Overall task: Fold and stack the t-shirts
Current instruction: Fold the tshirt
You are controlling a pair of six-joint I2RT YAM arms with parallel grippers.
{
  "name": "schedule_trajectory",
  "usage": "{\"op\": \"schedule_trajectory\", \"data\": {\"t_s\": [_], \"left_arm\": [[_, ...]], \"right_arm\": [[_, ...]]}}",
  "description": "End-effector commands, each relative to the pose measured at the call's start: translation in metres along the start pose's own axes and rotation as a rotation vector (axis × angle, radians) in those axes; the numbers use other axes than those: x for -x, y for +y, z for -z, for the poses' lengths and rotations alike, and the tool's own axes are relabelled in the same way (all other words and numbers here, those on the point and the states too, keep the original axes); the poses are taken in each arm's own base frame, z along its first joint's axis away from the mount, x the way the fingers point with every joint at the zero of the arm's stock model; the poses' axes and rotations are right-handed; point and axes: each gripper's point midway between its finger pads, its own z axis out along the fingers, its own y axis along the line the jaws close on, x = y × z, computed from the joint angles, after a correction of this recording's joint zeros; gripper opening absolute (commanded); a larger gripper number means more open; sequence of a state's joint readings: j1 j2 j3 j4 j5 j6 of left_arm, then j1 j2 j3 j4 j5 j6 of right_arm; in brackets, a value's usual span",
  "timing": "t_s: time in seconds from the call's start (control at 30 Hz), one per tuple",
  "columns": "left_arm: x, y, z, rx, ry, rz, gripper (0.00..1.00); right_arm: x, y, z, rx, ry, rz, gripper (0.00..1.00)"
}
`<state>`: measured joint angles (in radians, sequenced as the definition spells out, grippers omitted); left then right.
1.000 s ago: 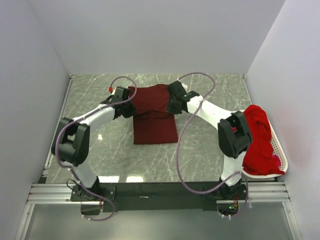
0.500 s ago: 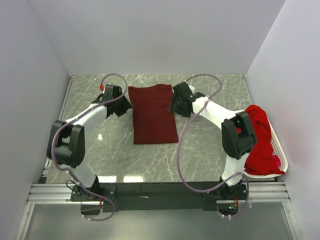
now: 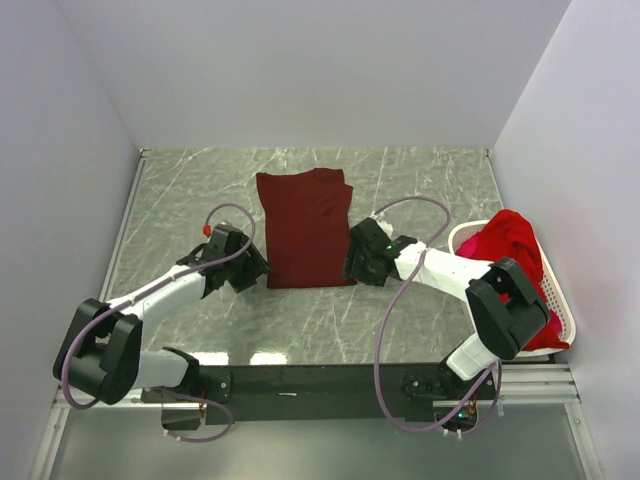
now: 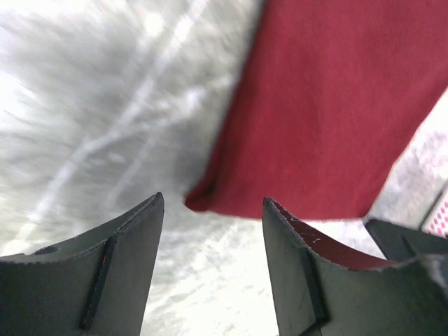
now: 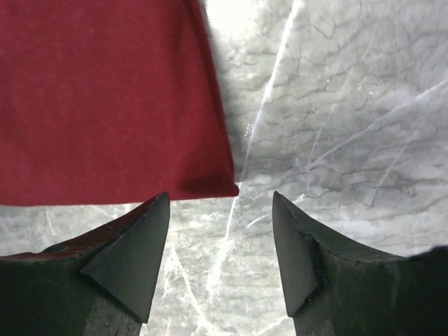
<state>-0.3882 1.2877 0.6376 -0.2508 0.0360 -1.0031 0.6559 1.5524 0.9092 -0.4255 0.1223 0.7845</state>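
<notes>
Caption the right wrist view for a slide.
Open right gripper poised at a corner of the folded dark maroon cloth t-shirt.

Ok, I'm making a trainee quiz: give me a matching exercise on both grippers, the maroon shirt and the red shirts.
1 maroon t-shirt
2 red t-shirts
3 left gripper
4 right gripper

A open, by the shirt's near right corner
B heaped in the white basket
C folded flat on the table
D open, by the shirt's near left corner

Pairs: 1-C, 2-B, 3-D, 4-A
</notes>
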Motion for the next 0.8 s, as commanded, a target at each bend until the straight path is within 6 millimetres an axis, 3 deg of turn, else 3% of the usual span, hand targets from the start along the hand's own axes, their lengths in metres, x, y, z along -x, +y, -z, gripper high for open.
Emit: {"op": "schedule_trajectory", "data": {"t_s": [0.0, 0.3, 0.53, 0.77], "left_arm": [[-0.010, -0.017, 0.001, -0.093, 0.009, 0.023, 0.63], [-0.032, -0.007, -0.016, -0.076, 0.069, 0.041, 0.53], [-0.038, 0.007, -0.026, -0.036, 0.060, 0.076, 0.48], [-0.035, 0.014, -0.032, 0.006, 0.041, 0.086, 0.34]], "right_arm": [[0.005, 0.006, 0.001, 0.044, -0.050, -0.089, 0.66], [-0.003, 0.002, -0.011, 0.053, -0.051, -0.157, 0.60], [-0.002, 0.003, -0.017, 0.068, -0.069, -0.180, 0.54], [-0.004, -0.001, -0.025, 0.052, -0.069, -0.180, 0.44]]}}
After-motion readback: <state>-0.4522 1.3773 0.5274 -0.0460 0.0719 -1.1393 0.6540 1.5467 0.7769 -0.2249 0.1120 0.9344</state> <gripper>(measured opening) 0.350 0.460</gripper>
